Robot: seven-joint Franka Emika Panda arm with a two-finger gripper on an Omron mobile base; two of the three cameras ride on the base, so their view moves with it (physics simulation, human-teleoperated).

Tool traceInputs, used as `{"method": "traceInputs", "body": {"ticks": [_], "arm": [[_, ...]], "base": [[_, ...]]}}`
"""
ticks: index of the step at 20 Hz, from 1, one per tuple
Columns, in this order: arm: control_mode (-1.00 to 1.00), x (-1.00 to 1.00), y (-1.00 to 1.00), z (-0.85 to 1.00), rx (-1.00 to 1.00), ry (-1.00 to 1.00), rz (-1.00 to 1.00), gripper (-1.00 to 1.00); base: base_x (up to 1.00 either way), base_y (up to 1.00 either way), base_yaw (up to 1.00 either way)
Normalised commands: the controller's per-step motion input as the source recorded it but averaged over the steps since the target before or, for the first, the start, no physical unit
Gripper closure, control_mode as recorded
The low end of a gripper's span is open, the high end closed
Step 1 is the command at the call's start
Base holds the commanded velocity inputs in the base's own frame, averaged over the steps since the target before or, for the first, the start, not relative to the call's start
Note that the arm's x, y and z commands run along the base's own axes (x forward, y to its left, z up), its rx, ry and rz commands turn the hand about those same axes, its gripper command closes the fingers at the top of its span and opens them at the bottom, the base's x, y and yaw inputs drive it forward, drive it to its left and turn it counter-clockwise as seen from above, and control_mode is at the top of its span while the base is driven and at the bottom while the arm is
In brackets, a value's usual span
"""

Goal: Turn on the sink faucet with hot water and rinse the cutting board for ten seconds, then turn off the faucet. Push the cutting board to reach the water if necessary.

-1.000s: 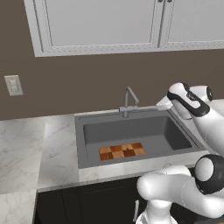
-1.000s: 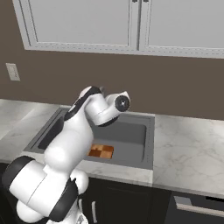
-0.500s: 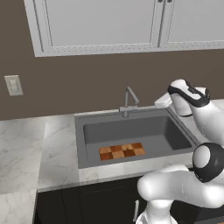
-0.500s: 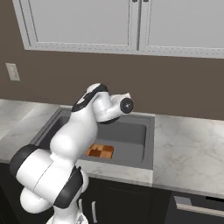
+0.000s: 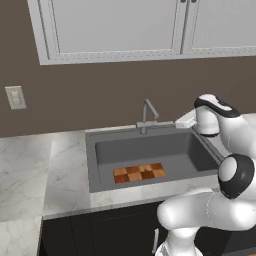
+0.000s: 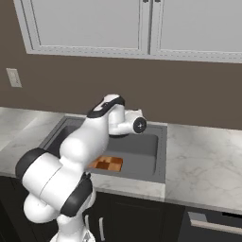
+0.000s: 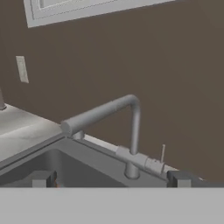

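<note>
- Checkered wooden cutting board (image 5: 139, 173) of orange, tan and dark brown squares lies flat on the floor of the large rectangular dark grey sink (image 5: 102, 134), toward the front wall and near the middle of the basin's width
- In the right base view the same board (image 6: 108, 164) shows just past the white arm, partly hidden behind it
- Thin silver-grey metal faucet (image 5: 147, 115) with its tall angled gooseneck spout stands on the rear rim of the sink, at the middle of the back edge, against the brown wall
- Robot's hand (image 7: 109, 179) is released, its two small dark fingertips (image 7: 42, 178) spread far apart with nothing between them
- The hand sits raised over the right rear part of the sink and points toward the faucet; in the hand view the faucet (image 7: 131, 140) stands ahead of the gap between the fingertips, apart from them, its short side lever (image 7: 162, 153) rising as a thin upright stick just beside the base
- The cutting board lies well below and in front of the hand, down in the basin, apart from it
- Grey-veined white marble worktop (image 5: 32, 170) runs on both sides of the sink
</note>
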Motion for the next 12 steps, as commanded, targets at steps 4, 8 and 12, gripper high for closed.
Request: {"method": "traceInputs", "body": {"ticks": [4,8,12], "arm": [[-1.00,0.19,0.19,-0.26,0.00,0.00,-0.01,-1.00],[-1.00,0.21,0.18,-0.20,0.00,0.00,-0.01,-1.00],[-1.00,0.22,0.13,-0.17,0.02,0.00,-0.02,-1.00]], "base": [[0.00,0.00,0.00],[0.00,0.00,0.00],[0.00,0.00,0.00]]}}
